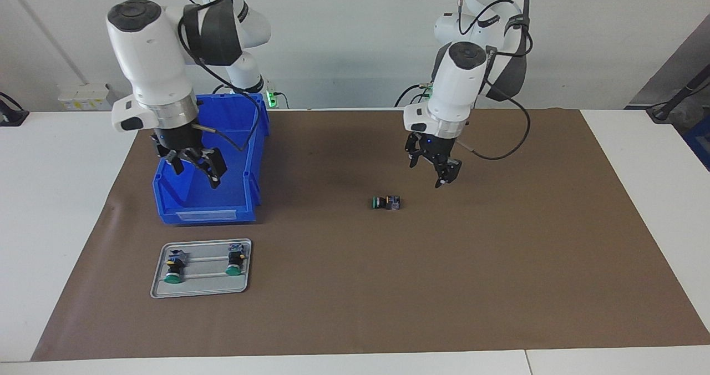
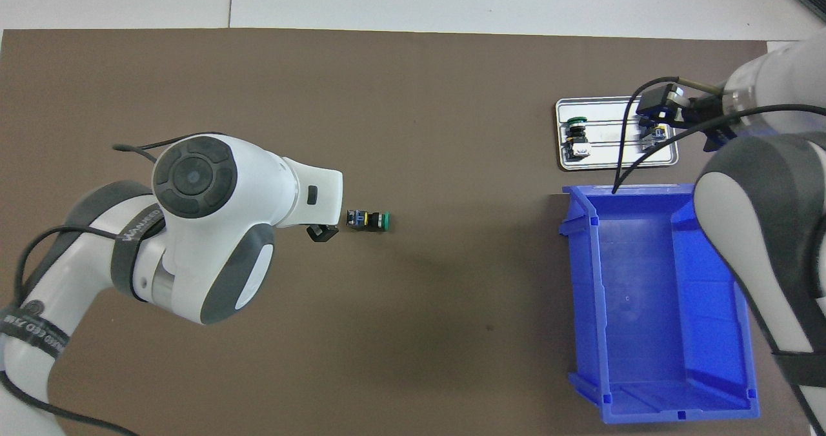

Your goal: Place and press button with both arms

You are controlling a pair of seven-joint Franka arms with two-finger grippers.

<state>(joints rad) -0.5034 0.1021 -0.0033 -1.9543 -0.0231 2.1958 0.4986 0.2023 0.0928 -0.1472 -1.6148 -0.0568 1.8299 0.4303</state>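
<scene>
"FRANKA" on left arm (image 2: 139, 223), button (image 1: 386, 202) loose

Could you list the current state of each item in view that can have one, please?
Loose button: lying on its side on the brown mat, untouched.
Two buttons: lying on the metal tray.
Blue bin: upright, empty.
Left tool: raised over the mat beside the loose button, open, empty.
Right tool: over the metal tray, open, empty.
</scene>
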